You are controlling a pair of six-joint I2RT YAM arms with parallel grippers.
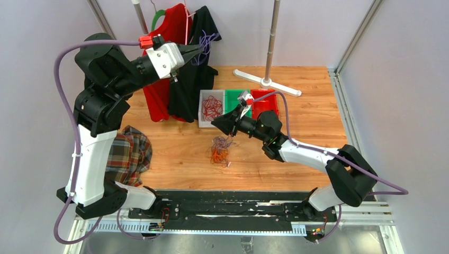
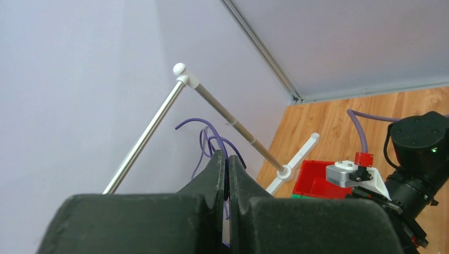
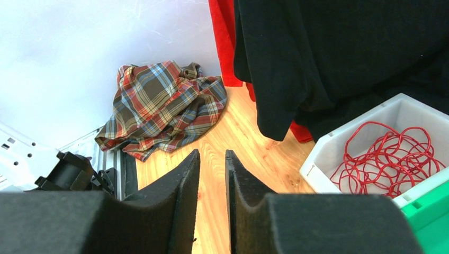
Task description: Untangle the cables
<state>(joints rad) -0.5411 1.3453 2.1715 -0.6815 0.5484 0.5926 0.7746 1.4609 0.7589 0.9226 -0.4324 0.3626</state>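
Observation:
A purple cable (image 1: 205,43) hangs in loops from my left gripper (image 1: 200,49), which is raised high in front of the hanging shirts. In the left wrist view the gripper (image 2: 227,160) is shut on this purple cable (image 2: 209,136). A tangle of orange and purple cables (image 1: 219,150) lies on the wooden table. Red cables (image 1: 212,107) lie in a white bin (image 1: 201,120); they also show in the right wrist view (image 3: 389,159). My right gripper (image 1: 214,123) hovers well above the table, off to one side of the tangle. Its jaws (image 3: 212,154) stand a little apart with nothing between them.
A red shirt (image 1: 159,90) and a black shirt (image 1: 193,79) hang from a rack at the back. A plaid shirt (image 1: 129,153) lies crumpled at the left. A green bin (image 1: 233,98) and a red bin (image 1: 266,101) stand beside the white one. A rack pole (image 1: 271,42) rises behind them.

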